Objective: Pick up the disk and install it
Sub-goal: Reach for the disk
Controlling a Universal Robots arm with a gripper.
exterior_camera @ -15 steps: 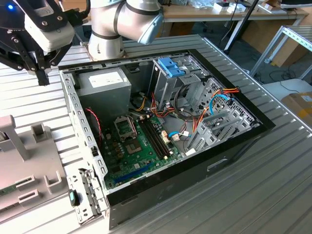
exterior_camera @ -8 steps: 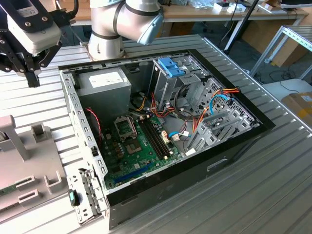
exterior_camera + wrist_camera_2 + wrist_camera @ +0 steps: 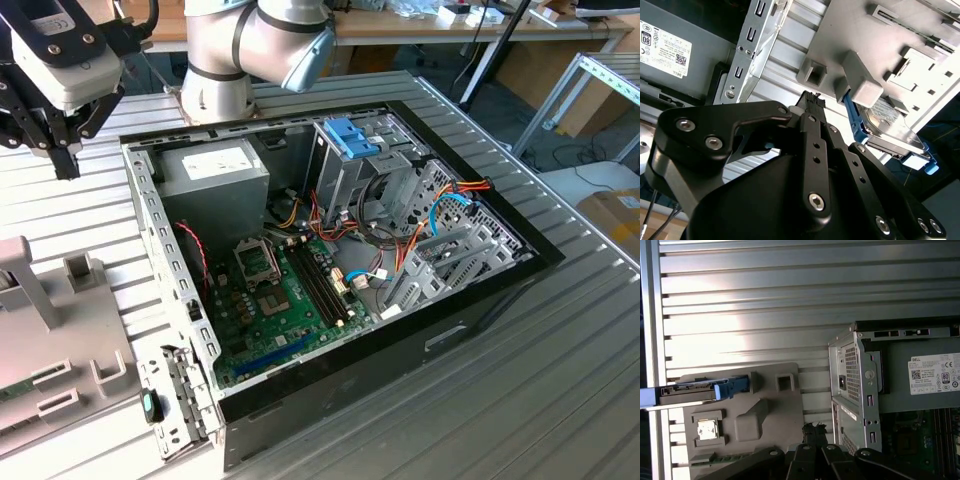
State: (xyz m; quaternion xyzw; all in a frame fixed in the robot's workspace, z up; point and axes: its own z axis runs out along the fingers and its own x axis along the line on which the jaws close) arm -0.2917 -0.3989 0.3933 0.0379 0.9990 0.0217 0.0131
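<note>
The disk [image 3: 695, 389], a grey drive in a blue carrier with a blue end tab, stands on edge in a slot of the grey holder block [image 3: 770, 410]. In the second wrist view the disk [image 3: 890, 127] sits behind a raised post of the holder block [image 3: 850, 30]. My gripper [image 3: 66, 165] hangs over the ribbed table between the holder block [image 3: 60, 350] and the open computer case [image 3: 150, 230]. In both wrist views the gripper [image 3: 811, 97] [image 3: 813, 428] has its black fingers shut together on nothing, well short of the disk.
The open case holds a blue-topped drive cage [image 3: 350, 140], a power supply [image 3: 215, 165], the motherboard and loose cables. The case's metal corner [image 3: 855, 385] stands close beside the gripper. A chip [image 3: 706, 429] rests in the holder block. The arm [image 3: 250, 40] rises behind the case.
</note>
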